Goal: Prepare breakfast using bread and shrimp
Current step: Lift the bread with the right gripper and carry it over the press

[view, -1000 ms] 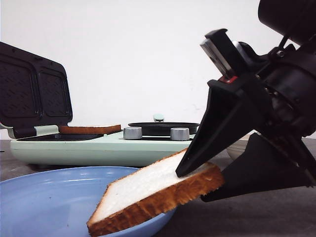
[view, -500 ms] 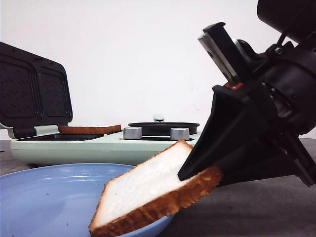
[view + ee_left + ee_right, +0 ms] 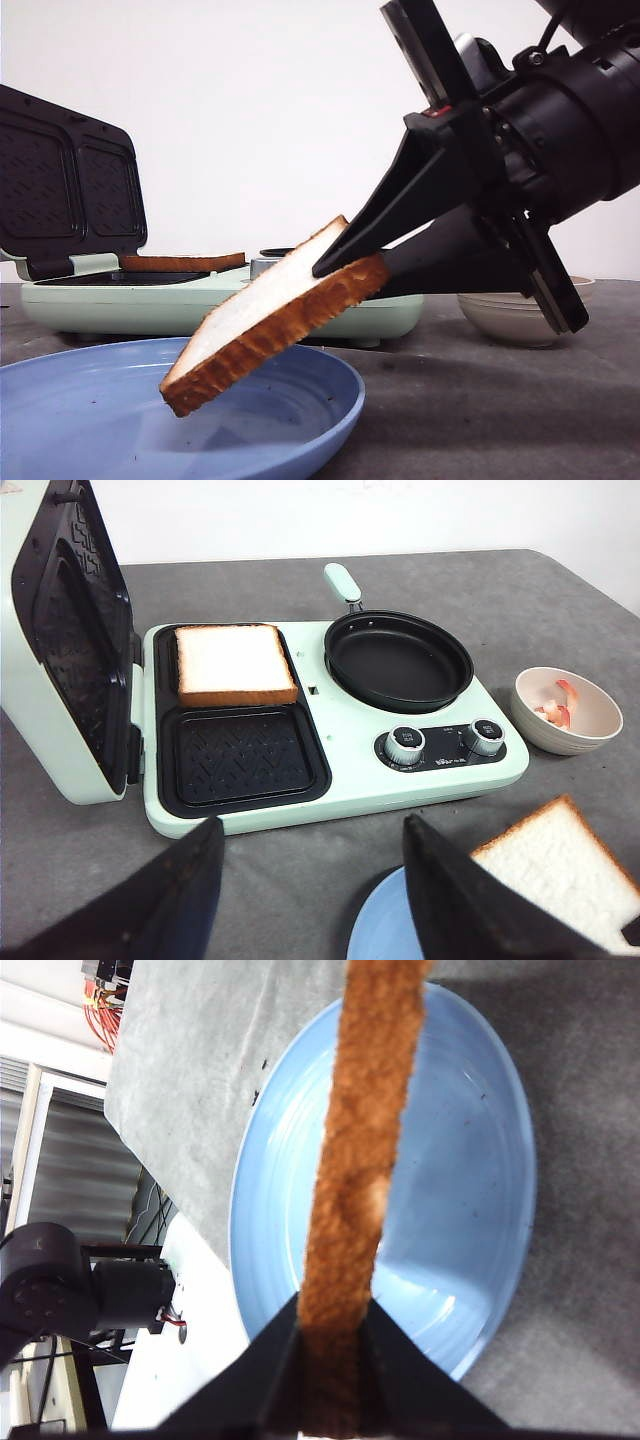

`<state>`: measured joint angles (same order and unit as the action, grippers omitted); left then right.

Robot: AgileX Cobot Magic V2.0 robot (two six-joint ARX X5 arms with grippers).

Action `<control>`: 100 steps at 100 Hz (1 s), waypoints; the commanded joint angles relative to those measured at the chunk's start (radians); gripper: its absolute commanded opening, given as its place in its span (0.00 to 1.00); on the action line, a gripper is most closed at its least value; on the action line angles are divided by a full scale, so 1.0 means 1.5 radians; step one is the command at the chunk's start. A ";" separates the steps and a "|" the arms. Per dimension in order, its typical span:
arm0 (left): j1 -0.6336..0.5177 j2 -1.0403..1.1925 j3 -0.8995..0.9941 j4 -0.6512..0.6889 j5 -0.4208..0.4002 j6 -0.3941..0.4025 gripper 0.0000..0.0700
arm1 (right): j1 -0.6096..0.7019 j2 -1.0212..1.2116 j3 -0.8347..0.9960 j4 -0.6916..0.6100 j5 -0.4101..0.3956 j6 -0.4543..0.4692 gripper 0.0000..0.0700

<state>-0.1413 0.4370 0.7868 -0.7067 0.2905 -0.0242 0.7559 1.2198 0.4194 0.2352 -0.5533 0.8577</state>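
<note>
One slice (image 3: 233,664) lies in the maker (image 3: 330,780); right fingers (image 3: 345,268) grip the second (image 3: 270,320) above the plate (image 3: 300,440), left fingers (image 3: 310,900) wide, shrimp (image 3: 555,702) untouched.

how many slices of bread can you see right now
2. One thick white slice with golden-brown crust lies in the far compartment of the mint-green sandwich maker; the other is held by the right gripper above the blue plate.
</note>
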 commanded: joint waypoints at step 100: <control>0.000 0.000 0.004 0.017 -0.001 0.003 0.41 | 0.006 0.383 0.487 0.022 0.044 -0.001 0.01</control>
<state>-0.1413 0.4370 0.7868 -0.6987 0.2905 -0.0208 0.7559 1.7355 1.0866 0.2554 -0.4950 0.8677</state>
